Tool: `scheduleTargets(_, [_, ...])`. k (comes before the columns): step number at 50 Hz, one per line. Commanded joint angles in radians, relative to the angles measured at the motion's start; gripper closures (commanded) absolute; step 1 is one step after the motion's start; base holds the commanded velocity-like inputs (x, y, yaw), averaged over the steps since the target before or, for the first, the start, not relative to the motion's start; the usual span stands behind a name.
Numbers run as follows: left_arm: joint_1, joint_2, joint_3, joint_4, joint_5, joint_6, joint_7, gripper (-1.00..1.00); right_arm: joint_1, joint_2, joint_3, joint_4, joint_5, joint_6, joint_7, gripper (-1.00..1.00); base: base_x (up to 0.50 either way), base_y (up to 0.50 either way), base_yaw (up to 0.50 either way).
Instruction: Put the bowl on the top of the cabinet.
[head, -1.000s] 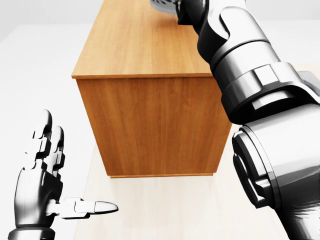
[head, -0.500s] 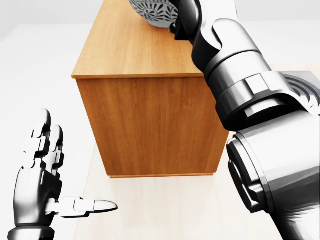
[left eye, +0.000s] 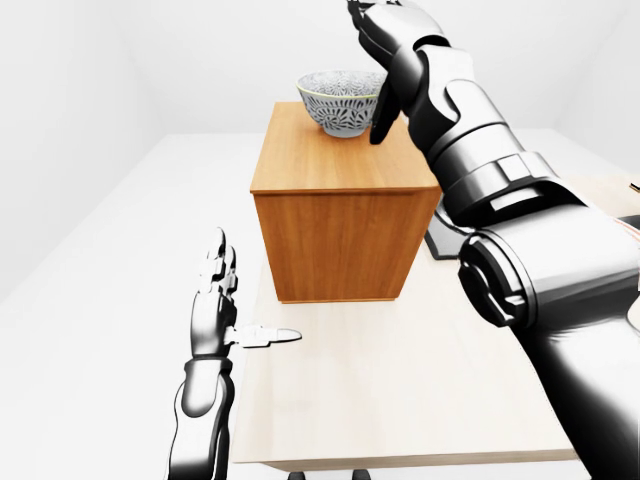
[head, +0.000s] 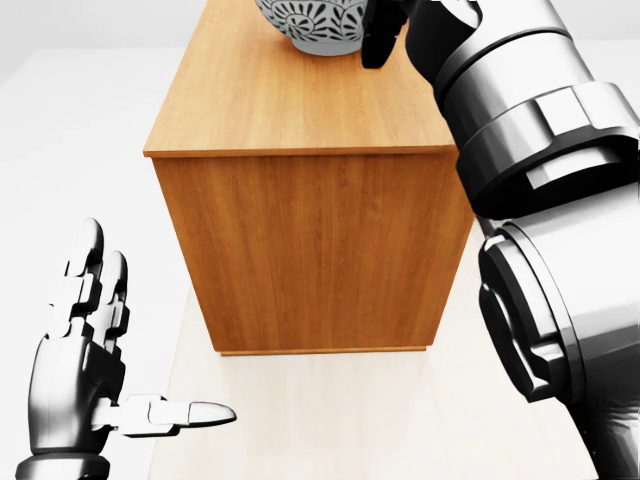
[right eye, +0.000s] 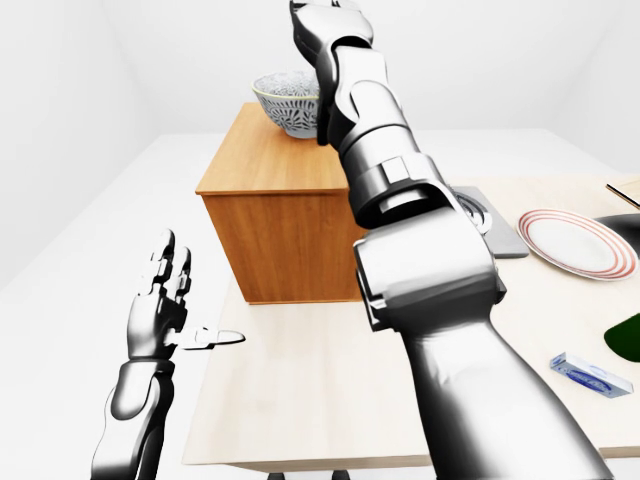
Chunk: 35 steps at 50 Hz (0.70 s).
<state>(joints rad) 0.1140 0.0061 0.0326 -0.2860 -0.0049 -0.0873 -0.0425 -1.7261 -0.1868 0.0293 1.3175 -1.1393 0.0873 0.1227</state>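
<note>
A blue-and-white patterned bowl (left eye: 340, 102) stands upright on the top of the wooden cabinet (left eye: 338, 228), near its far end. My right hand (left eye: 375, 75) is open just right of and above the bowl. One dark finger (head: 377, 36) hangs down beside the bowl's rim; I cannot tell whether it touches. My left hand (left eye: 226, 305) is open and empty, held low at the left of the cabinet over the table's left edge.
The cabinet stands on a light wooden table (left eye: 400, 390). To the right lie a grey tray (right eye: 497, 232), a red-rimmed plate (right eye: 577, 243), a small blue packet (right eye: 590, 373) and a dark green thing (right eye: 630, 335) at the edge.
The bowl came further into the head view and now rests on the cabinet top. My right hand is still beside the bowl's rim. The left hand has not moved.
</note>
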Motion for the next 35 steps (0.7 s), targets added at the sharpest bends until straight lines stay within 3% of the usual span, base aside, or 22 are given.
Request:
scheduleTargets(1, [0.001, 0.000, -0.001, 0.003, 0.000, 0.000, -0.003, -1.00, -0.119, -0.070, -0.011, 0.009, -0.016, 0.000, 0.062, -1.00, 0.00, 0.00, 0.00])
scheduleTargets(18, [0.005, -0.002, -0.005, -0.001, 0.003, 0.000, -0.002, -1.00, -0.368, -0.260, -0.029, 0.026, -0.137, 0.000, 0.164, -1.00, 0.00, 0.00, 0.00])
scheduleTargets(26, [0.003, -0.002, -0.004, 0.008, 0.001, 0.000, -0.001, -1.00, -0.368, -0.334, -0.051, 0.031, -0.198, -0.004, 0.192, -1.00, 0.00, 0.00, 0.00])
scheduleTargets(35, [-0.005, -0.002, -0.001, 0.015, -0.002, 0.000, 0.003, -1.00, -0.368, -0.402, -0.080, 0.034, -0.245, 0.000, 0.147, -1.00, 0.00, 0.00, 0.00])
